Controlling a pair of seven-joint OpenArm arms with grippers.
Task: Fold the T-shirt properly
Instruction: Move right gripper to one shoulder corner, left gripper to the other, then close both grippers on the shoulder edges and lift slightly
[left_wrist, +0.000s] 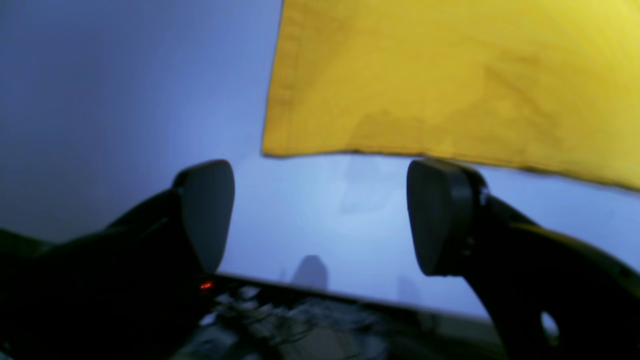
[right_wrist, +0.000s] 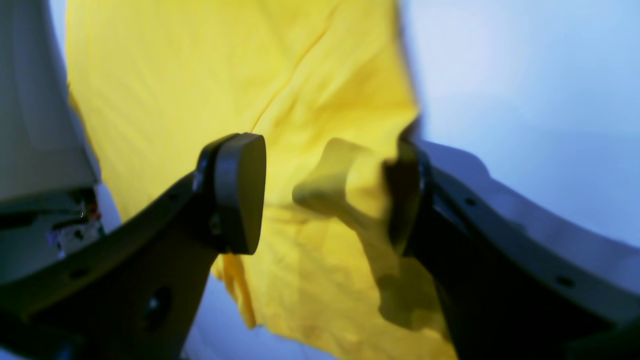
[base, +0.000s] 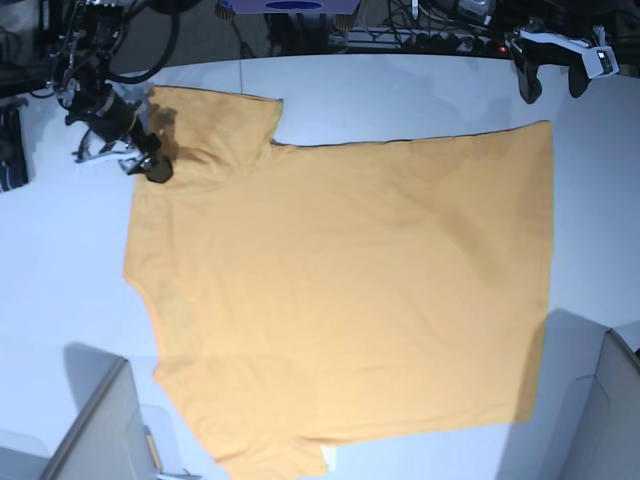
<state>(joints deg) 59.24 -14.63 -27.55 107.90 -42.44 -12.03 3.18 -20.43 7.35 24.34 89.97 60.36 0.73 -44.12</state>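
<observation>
Base view: T-shirt (base: 340, 290) spread flat on white table (base: 400, 90), plain orange-yellow side up, no lettering visible. Neck/sleeve end toward img left, hem along right edge. One sleeve at top left, other at bottom edge w/ small white tag poking out. Body mostly smooth, only faint creases.

Right gripper (base: 148, 160) above top-left sleeve, over cloth edge near shoulder; casts dark shadow on fabric. Too small in base view to read the fingers. Right wrist view fills that in: fingers (right_wrist: 240, 192) spread apart, not closed, w/ yellow cloth (right_wrist: 345, 185) lying below them, clear of both. Not pinched between both. Fabric beyond shows diagonal crease; blurry.

Left gripper (base: 550, 75) at top right, above table just past hem corner, not touching cloth in base view. Left wrist view: fingers (left_wrist: 207, 212) wide apart, nothing between; T-shirt corner (left_wrist: 450, 85) w/ stitched hem fills upper right, bare table below. Right-hand finger tip close under cloth edge; contact can't tell from blur.

Only base view shows whole layout: grey panels at bottom left (base: 95, 430) and bottom right (base: 610, 410), cables and gear along far edge (base: 420, 25), dark item at far left edge (base: 8, 150).
</observation>
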